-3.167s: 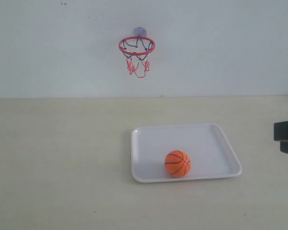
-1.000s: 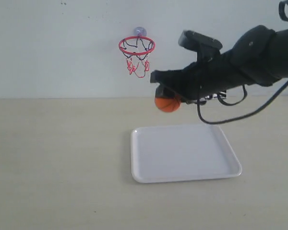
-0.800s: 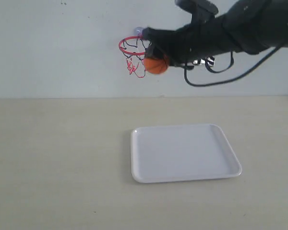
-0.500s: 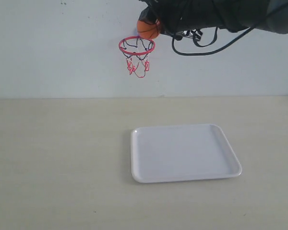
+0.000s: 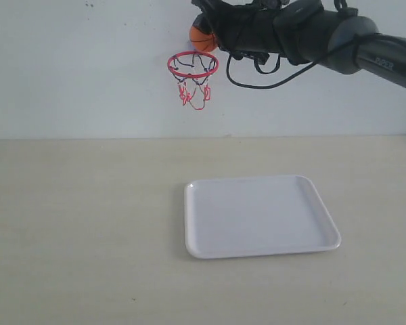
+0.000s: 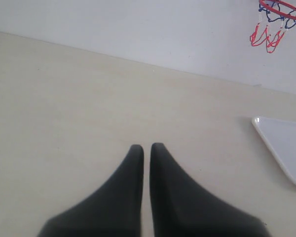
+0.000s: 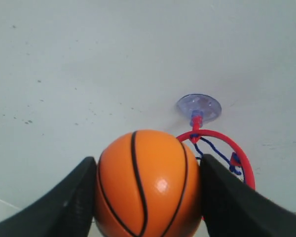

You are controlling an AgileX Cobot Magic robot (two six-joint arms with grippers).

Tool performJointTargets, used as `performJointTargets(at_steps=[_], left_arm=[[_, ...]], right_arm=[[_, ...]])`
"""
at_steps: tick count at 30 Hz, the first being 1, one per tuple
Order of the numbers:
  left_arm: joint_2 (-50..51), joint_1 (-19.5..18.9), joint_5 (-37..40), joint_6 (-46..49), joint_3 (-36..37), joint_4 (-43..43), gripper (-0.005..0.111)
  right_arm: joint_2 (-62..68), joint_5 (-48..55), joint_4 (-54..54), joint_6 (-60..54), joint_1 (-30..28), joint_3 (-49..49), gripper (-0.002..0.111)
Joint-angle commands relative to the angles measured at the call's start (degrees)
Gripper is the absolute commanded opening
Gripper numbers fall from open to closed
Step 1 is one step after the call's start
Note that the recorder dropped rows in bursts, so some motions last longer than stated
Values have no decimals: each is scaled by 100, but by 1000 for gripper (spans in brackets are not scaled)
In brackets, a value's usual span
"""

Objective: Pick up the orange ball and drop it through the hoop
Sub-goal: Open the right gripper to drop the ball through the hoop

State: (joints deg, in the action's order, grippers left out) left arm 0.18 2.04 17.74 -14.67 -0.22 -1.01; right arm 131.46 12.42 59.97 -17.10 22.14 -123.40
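Observation:
The orange ball (image 5: 202, 39) (image 7: 147, 183) with black seams is held high against the wall, just above the hoop (image 5: 193, 65). My right gripper (image 5: 207, 34) (image 7: 147, 190) is shut on it, a black finger (image 7: 74, 197) pressing each side. The hoop's red ring (image 7: 237, 158) and clear suction cup (image 7: 199, 107) show right behind the ball in the right wrist view. The hoop (image 6: 281, 10) also appears far off in the left wrist view. My left gripper (image 6: 146, 149) is shut on nothing, low over the table.
A white tray (image 5: 257, 215) (image 6: 285, 148) lies on the beige table (image 5: 81, 230) below and in front of the hoop. The right arm and its black cable (image 5: 271, 71) stretch across the upper right, along the white wall.
The right arm has lifted the ball from the tray to above the ring, then shifted it slightly left and toward the wall. The left gripper shows no earlier frame.

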Motion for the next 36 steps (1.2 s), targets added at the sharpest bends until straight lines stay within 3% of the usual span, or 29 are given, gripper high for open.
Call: performJointTargets(at_steps=[1, 10, 23, 27, 31, 33, 36], left_arm=[[-18, -19, -22, -32, 22, -8, 4], [-18, -19, -22, -32, 22, -8, 4], [-18, -19, -22, -32, 22, -8, 4], [-18, -19, -22, -32, 22, -8, 4], [-18, -19, -22, -32, 22, -8, 4], [-18, -19, -22, -32, 22, -8, 4], [-18, -19, -22, -32, 22, -8, 4]], right_arm=[[100, -326, 310, 134, -19, -69, 0], [260, -882, 380, 148, 188, -69, 0], [463, -837, 433, 192, 251, -111, 2], [463, -750, 421, -47, 251, -299, 19], [463, -682, 404, -218, 251, -468, 53], [463, -668, 404, -268, 251, -483, 65], [463, -668, 404, -282, 251, -483, 69]])
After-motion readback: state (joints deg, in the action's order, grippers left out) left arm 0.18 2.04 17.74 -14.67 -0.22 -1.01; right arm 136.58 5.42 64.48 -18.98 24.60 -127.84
